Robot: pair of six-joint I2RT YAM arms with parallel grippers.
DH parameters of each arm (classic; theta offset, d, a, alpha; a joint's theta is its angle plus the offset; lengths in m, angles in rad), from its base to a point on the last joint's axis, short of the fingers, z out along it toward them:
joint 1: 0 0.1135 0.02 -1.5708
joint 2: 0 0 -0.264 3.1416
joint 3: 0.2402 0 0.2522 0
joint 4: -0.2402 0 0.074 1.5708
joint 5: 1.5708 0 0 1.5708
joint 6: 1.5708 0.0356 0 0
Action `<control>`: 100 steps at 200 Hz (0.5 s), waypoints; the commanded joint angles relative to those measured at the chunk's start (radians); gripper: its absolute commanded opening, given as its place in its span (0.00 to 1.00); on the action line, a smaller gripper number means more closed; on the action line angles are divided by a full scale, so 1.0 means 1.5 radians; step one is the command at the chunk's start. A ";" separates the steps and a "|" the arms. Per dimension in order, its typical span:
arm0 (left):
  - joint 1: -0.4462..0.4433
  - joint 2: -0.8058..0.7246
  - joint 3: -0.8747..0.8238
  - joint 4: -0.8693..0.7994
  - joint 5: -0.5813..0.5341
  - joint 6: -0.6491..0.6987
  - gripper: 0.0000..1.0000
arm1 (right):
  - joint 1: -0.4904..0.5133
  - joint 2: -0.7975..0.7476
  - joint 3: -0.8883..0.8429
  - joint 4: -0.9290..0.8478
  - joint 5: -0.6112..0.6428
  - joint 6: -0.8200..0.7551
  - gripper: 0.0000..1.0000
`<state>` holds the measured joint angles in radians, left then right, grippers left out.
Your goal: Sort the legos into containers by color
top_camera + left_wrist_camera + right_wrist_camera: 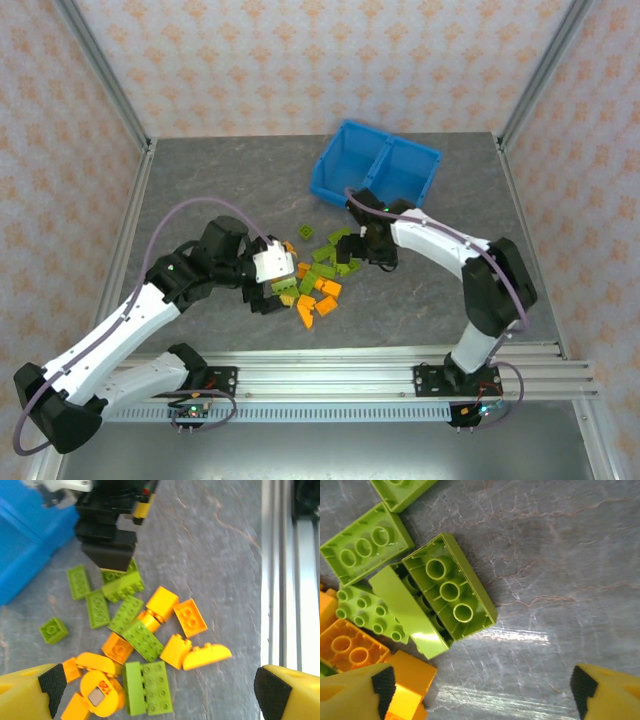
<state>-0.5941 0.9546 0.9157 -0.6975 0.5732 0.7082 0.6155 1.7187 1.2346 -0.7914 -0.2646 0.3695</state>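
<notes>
Right wrist view: the right claw (480, 690) is spread wide, gripping nothing, with an upturned lime brick (449, 594) at its 11 o'clock. The left claw (162, 689) also gapes, unloaded, over the mixed orange and lime legos (320, 278) heaped on the worktop (220, 180). The blue containers (375, 165) stand at the heap's 1 o'clock.

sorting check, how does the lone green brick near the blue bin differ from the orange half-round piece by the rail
The lone green brick is lime, squarish, hollow side up; the orange half-round piece is orange with one curved edge. The green brick sits apart from the others; the orange piece touches another orange brick. Both lie on the table, outside the blue bin.
</notes>
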 commanded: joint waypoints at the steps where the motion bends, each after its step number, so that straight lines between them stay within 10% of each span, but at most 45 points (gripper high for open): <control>1: -0.003 0.004 0.000 -0.025 0.029 0.066 1.00 | 0.010 0.035 0.034 0.014 0.024 -0.032 0.83; 35: -0.003 -0.003 -0.029 -0.005 0.025 0.068 1.00 | 0.021 0.082 0.067 0.001 0.095 -0.058 0.61; 100: -0.003 -0.029 -0.056 0.024 0.010 0.068 1.00 | 0.027 0.129 0.052 0.065 0.019 -0.062 0.59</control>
<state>-0.5941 0.9386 0.8421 -0.6964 0.5945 0.7879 0.6456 1.8656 1.3052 -0.7177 -0.2100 0.2905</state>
